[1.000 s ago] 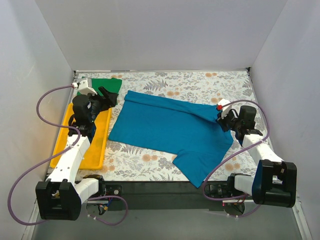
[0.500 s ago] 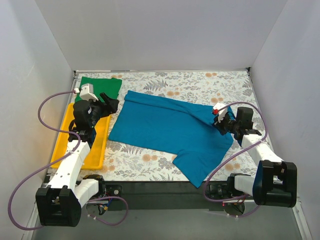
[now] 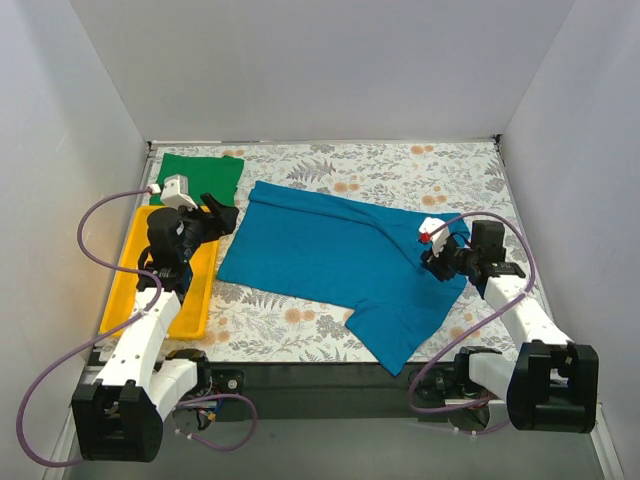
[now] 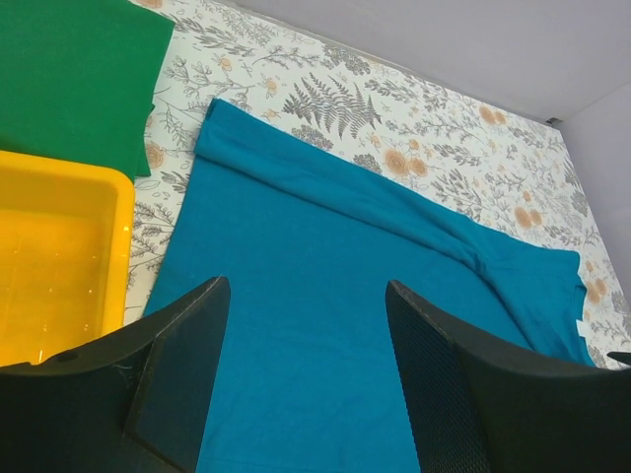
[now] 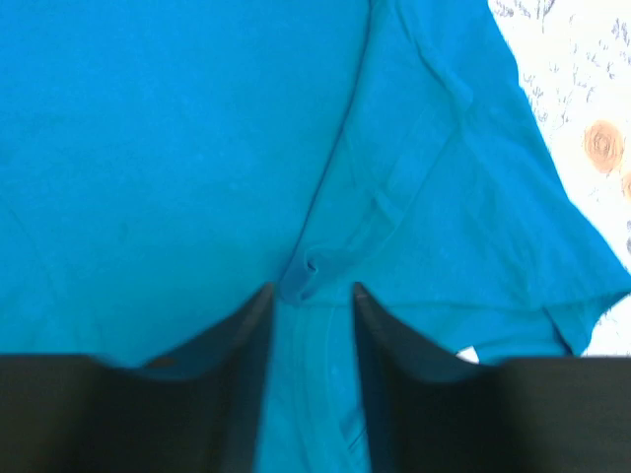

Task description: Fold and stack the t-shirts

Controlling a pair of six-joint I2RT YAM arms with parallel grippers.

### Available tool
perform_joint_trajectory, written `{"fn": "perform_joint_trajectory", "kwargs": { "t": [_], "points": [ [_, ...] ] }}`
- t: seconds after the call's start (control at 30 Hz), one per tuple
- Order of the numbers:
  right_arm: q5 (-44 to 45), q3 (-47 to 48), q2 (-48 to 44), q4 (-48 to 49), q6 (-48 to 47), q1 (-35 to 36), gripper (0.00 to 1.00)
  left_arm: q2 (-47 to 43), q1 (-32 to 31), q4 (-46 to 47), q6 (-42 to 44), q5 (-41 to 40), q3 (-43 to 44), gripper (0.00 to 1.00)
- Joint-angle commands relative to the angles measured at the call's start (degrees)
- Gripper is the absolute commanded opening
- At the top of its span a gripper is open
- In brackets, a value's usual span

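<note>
Progress is partial: green t-shirt lies folded beyond the left gripper, jaws parted and empty, while teal t-shirt lies mostly spread beneath the right gripper, jaws parted around a small pucker, with folding and stacking outstanding.

The teal-blue t-shirt and green t-shirt are soft, matt, lightly creased cloth. The yellow tray is glossy, smooth plastic. The desk carries a matt floral-printed covering.
</note>
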Motion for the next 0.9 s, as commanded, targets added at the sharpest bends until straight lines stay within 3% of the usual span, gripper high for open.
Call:
{"fn": "perform_joint_trajectory", "kwargs": {
  "t": [0.0, 0.03, 0.13, 0.3, 0.4, 0.53, 0.87],
  "points": [
    [2.6, 0.3, -4.9, -6.3, -5.4, 0.2, 0.49, -2.8, 0.0, -0.6, 1.2, 0.5, -1.0, 0.63],
    [3.5, 0.5, -6.7, -5.8, -4.5, 0.2, 0.67, -3.3, 0.0, -0.7, 1.3, 0.4, -1.2, 0.63],
    [5.7, 5.1, -2.8, -3.2, 4.3, 0.2, 0.74, -4.0, -0.2, -1.0, 1.4, 0.5, -1.6, 0.63],
    [1.3, 18.4, 13.3, -2.7, 25.5, 0.2, 0.73, -5.8, -0.8, -4.8, 3.2, -0.6, -1.4, 0.63],
    [0.6, 23.9, 22.7, -2.5, 29.7, 0.2, 0.68, -7.7, -1.3, -6.6, 3.7, -1.0, -2.5, 0.63],
    [1.4, 29.3, 31.3, -3.0, 29.7, 2.1, 0.63, -7.7, -1.6, -6.7, 3.5, -0.4, -2.7, 0.63],
    [2.6, 35.2, 40.9, -4.7, 29.1, 2.2, 0.57, -6.2, -1.6, -6.2, 3.3, 0.5, -2.7, 0.63]
  ]
}}
